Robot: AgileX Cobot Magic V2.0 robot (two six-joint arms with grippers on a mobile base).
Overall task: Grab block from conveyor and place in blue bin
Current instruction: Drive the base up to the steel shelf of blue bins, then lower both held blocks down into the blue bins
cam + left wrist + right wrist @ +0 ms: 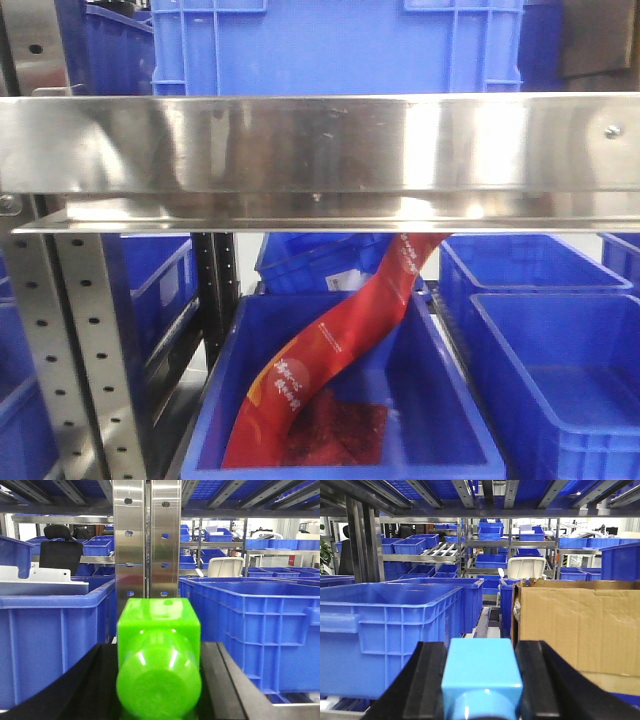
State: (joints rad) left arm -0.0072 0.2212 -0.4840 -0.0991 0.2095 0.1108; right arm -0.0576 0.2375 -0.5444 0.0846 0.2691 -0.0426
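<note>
In the left wrist view my left gripper (pixel 159 680) is shut on a glossy green block (pixel 159 645), held between its black fingers (pixel 95 680), in front of a steel rack post (pixel 146 540). Blue bins stand at its left (pixel 55 630) and right (pixel 260 625). In the right wrist view my right gripper (pixel 481 680) is shut on a light blue block (pixel 481 672) between black fingers (pixel 427 680), with a blue bin (pixel 390 625) to the left. The conveyor is out of view. No gripper shows in the front view.
In the front view a steel shelf rail (pixel 320 150) crosses the frame; below it an open blue bin (pixel 340 400) holds a red packet (pixel 330 350), with more blue bins (pixel 560 350) at the right. A cardboard box (pixel 580 625) stands right of my right gripper.
</note>
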